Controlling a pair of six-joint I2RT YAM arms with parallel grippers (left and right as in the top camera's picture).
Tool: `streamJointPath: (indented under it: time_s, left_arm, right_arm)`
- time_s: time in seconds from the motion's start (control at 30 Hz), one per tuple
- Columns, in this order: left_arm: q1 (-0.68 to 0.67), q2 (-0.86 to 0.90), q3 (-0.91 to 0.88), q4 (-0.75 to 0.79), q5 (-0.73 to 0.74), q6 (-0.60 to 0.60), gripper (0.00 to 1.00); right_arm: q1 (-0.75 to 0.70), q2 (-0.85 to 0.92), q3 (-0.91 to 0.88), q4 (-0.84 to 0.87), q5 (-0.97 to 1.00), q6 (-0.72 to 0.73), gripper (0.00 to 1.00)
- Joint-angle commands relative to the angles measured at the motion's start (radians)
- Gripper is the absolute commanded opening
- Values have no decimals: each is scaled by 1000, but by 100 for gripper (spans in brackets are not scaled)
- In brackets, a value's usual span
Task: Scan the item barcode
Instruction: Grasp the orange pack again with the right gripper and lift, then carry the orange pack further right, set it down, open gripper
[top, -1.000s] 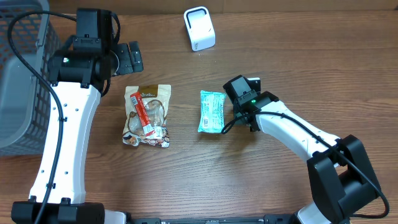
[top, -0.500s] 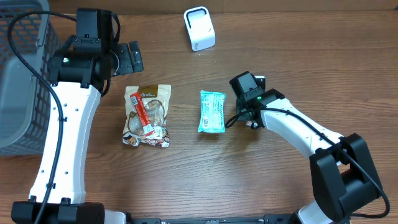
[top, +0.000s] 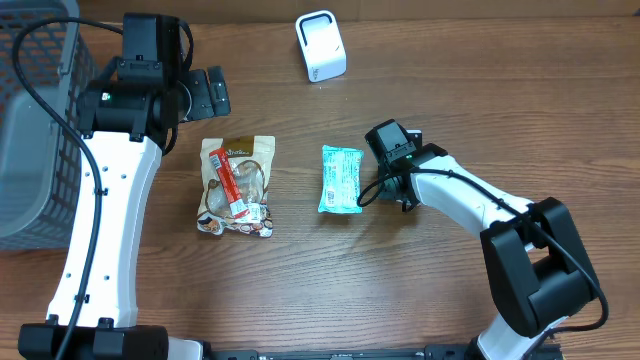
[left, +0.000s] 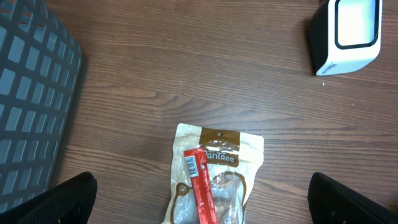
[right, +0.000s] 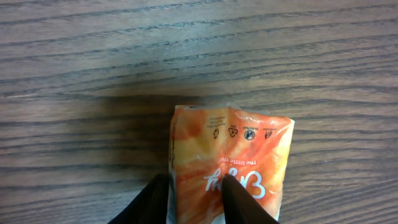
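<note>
While the right gripper (right: 194, 200) sits low at the near-centre of the brown wood-grain table (top: 330, 290), its two dark fingers (right: 242, 202) stand partway closed w/ a strip of a small orange & white packet btwn them; can't tell if they truly pinch it. A small teal foil packet lies flat on the table, just left of the gripper in the overhead view; the right wrist cam shows the other packet's face as orange & white w/ print. Just left again, apart from the packet, lies the tan-and-brown stand-up pouch (top: 250, 205) w/ a clear window, brownish pieces visible inside. A slim red stick sachet (top: 232, 182) w/ a white barcode label rests diagonally on top of the pouch. Farther back, the left gripper (top: 210, 92) hangs above the table beyond the pouch's top edge, fingers spread wide, nothing btwn them. At far ctr stands the white box-shaped scanner (top: 320, 46), well apart from the packet. Grey plastic mesh basket (top: 45, 45) fills the far-left corner; the pkgs lie outside it on the table.
</note>
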Motion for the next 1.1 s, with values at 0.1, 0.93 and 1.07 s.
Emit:
streamJointPath:
  time_s: [0.1,0.93,1.07]
  left_arm:
    - [1,2,13,0,-9,-13,100]
    - [1,2,13,0,-9,-13,100]
    - [1,2,13,0,-9,-13,100]
  right_arm:
    - [5,23,-4,3,0,5,5]
    - [-597,-199,-77,42,-1205,-319,4]
    - [-679,-198,-257,306,-1386,-307,4]
